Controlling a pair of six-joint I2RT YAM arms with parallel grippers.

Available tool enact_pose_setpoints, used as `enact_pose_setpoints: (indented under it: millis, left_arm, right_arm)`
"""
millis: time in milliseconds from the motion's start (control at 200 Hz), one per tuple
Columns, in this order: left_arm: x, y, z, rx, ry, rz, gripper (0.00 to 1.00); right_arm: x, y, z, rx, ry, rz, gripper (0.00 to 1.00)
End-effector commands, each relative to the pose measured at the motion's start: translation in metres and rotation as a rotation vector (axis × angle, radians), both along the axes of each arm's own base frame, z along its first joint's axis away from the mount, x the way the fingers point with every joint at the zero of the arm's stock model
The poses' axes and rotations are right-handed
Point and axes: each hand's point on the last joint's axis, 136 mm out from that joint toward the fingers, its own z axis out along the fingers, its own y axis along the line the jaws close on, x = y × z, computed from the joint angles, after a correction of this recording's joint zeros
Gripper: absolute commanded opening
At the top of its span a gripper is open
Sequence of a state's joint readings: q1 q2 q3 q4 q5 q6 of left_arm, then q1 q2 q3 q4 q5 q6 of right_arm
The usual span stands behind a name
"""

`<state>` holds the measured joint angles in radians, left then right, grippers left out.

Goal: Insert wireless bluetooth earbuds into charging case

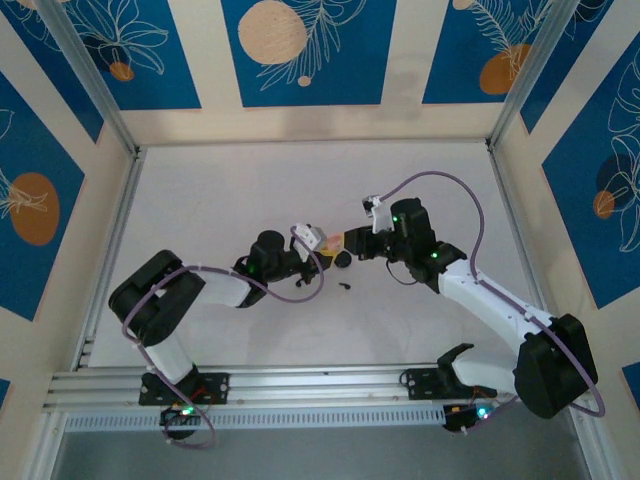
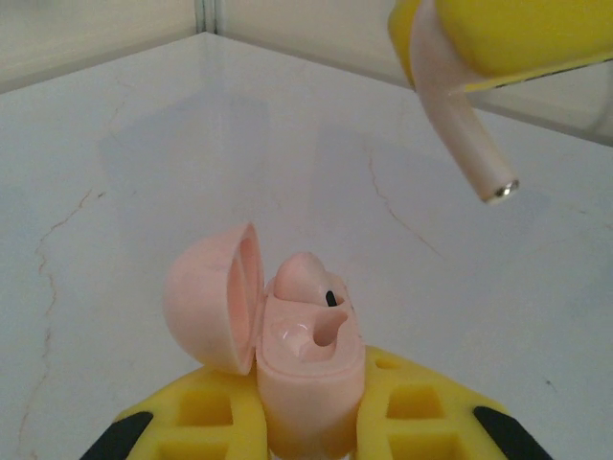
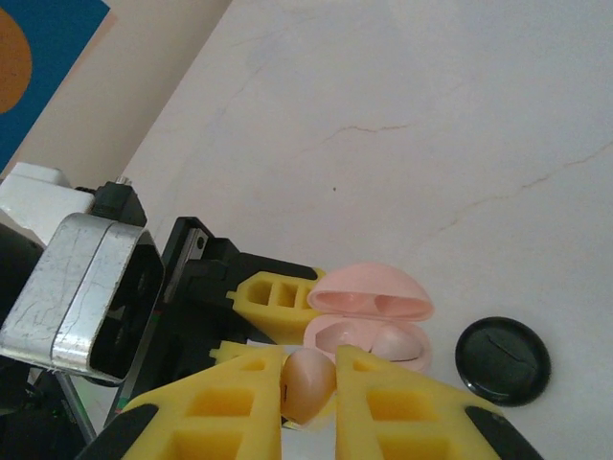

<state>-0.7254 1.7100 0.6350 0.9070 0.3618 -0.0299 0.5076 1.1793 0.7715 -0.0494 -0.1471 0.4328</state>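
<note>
The charging case (image 2: 308, 369) is pale pink with its lid swung open to the left, and my left gripper (image 2: 311, 407) is shut on its body. One pink earbud (image 2: 305, 278) sits in the far slot; the near slot is bare. My right gripper (image 3: 308, 381) is shut on a second pink earbud (image 3: 308, 385). In the left wrist view that earbud's stem (image 2: 466, 139) hangs tip down, up and to the right of the case and apart from it. From above, both grippers meet mid-table around the case (image 1: 331, 240). No black earbuds show; these buds are pink.
A black round puck (image 3: 503, 361) lies on the white table just right of the case, also visible from above (image 1: 342, 258). A tiny dark bit (image 1: 345, 287) lies on the table in front of it. The left arm's wrist camera housing (image 3: 81, 297) stands close on the left.
</note>
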Motion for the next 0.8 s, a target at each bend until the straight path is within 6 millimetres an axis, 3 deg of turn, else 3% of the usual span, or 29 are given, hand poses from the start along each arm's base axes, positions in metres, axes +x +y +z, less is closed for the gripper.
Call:
enact_pose_setpoints:
  millis: [0, 795]
  left_arm:
    - [-0.007, -0.012, 0.016, -0.07, -0.031, -0.054, 0.05]
    - [-0.017, -0.013, 0.035, -0.141, -0.084, -0.095, 0.04]
  right_arm:
    - [-0.003, 0.002, 0.004, 0.002, -0.045, 0.025, 0.16]
    - [0.008, 0.001, -0.008, -0.05, -0.059, -0.005, 0.17]
